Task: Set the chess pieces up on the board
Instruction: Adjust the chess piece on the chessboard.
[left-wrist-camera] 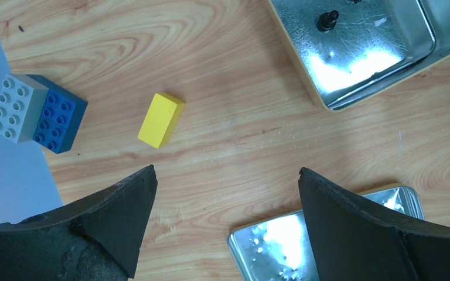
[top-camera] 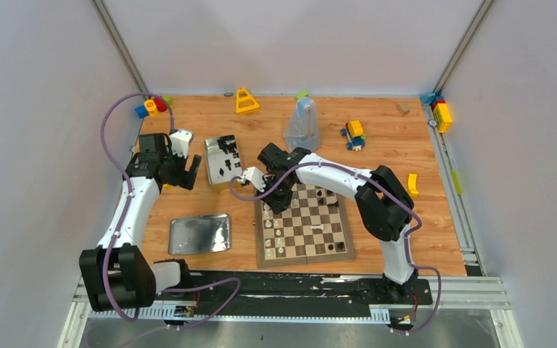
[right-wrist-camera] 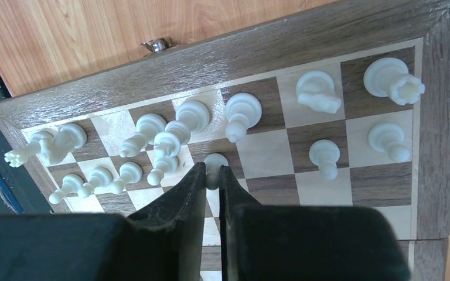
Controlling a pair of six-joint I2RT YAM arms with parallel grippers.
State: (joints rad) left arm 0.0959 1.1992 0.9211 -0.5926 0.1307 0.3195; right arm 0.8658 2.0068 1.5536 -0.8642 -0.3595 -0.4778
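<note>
A small cream-white chess piece (right-wrist-camera: 214, 162) is pinched at lower centre by the black right gripper (right-wrist-camera: 212, 175); the left gripper (left-wrist-camera: 227, 175) is spread wide.

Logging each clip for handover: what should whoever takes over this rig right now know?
Left claw: open, holding nothing, over the table between tin and lid.
Right claw: shut on a white pawn, low over the board.
Done: many white pieces stand in two rows along one board edge, some bunched.
Left: place this pawn; move the black pieces out of the tin; only a few black ones are on the board.
</note>
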